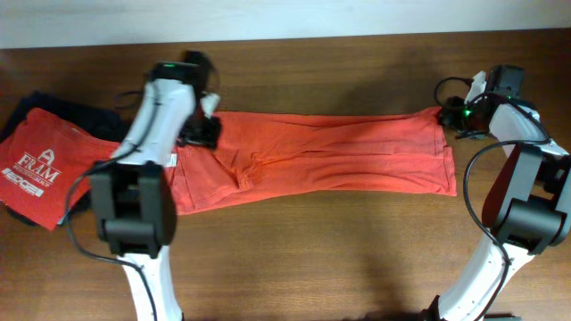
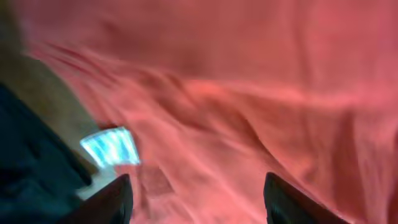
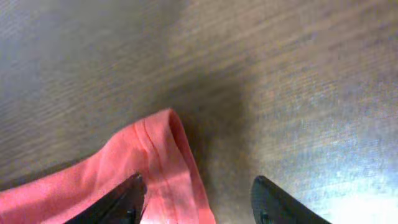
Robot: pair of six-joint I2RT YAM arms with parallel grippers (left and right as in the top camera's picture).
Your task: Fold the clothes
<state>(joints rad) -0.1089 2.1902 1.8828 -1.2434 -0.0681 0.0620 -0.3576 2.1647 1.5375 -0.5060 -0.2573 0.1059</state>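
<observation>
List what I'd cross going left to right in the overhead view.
Folded red FRAM shirt → left tool → orange-red T-shirt → right tool.

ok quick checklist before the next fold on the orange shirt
1. Left gripper open: ok, fingers apart above the orange-red T-shirt, nothing pinched.
2. Right gripper open: ok, jaws apart; the hem corner lies beside one finger, unclamped.
3. T-shirt lying smooth: not ok, creases bunch up near its left end.
4. T-shirt wholly on the table: ok, no edge hangs off.
5. T-shirt clear of the folded red shirt: cannot tell, the left arm covers the gap.
</observation>
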